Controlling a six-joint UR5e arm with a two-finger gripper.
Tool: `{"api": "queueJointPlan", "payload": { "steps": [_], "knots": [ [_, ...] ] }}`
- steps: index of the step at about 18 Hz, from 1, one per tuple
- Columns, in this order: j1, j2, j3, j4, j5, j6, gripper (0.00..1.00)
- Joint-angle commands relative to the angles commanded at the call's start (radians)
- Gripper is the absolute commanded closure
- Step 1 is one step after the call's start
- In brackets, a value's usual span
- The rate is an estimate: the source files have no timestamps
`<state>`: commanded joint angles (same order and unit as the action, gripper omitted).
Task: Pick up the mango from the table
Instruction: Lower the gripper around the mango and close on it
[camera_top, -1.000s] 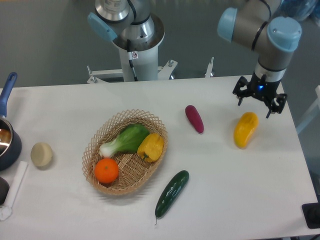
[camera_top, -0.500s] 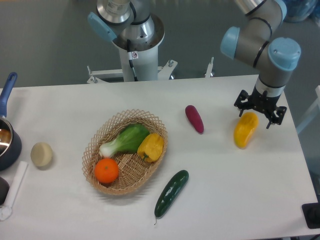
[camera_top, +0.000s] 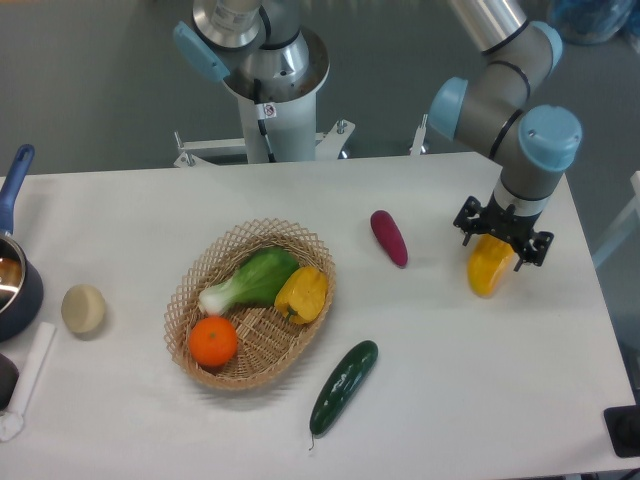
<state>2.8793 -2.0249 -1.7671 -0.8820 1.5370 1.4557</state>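
Item: mango, yellow-orange, elongated, laid on the white table near its right edge, well apart from the wicker basket. Gripper: positioned directly over the upper end of the mango, which is partly covered by it; fingers are seen spread to either side of the fruit, but whether they press on it cannot be told. Purple vegetable: laid on the table to the left of the mango, apart from it. Basket contents: leafy green vegetable, yellow bell pepper, orange. Cucumber: laid just beside the basket, to its lower right. Pale round object: placed left of the basket. Blue pot: partly cut off at the left edge.
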Motion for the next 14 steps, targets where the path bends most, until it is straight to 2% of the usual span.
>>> {"api": "queueJointPlan", "payload": {
  "steps": [12,14],
  "knots": [
    [-0.002,-0.014,-0.005,0.014,0.028,0.008,0.00],
    [-0.006,-0.015,-0.005,0.014,0.086,0.008,0.00]
  ]
}}
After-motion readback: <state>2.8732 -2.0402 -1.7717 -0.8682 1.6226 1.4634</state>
